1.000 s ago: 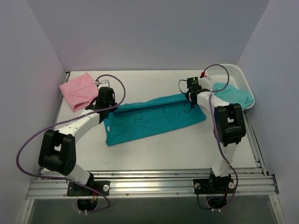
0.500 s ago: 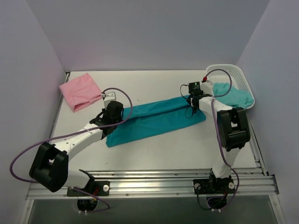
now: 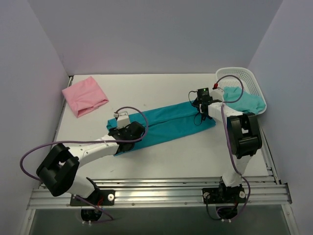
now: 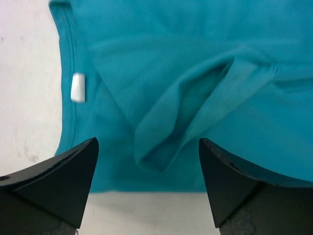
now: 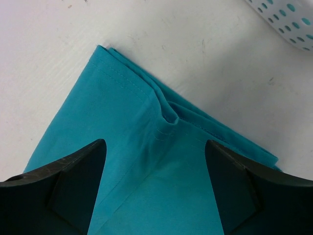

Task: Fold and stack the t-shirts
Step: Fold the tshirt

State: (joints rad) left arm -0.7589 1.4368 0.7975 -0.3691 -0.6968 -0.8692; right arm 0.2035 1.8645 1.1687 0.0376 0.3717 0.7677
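The basket [image 3: 252, 82], just right of the right gripper [image 5: 154, 147], holds an aqua t-shirt [image 3: 243, 100]. That gripper and the left gripper [image 4: 146, 147] gape wide over the teal t-shirt [image 3: 171, 122].

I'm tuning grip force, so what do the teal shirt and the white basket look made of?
Teal shirt: soft matte cloth, probably a cotton knit. It lies in limp folds and rounded creases, with stitched hems along its edges. White basket: rigid plastic with a smooth, slightly shiny finish, judging by its moulded lattice of even holes and its firm rim.
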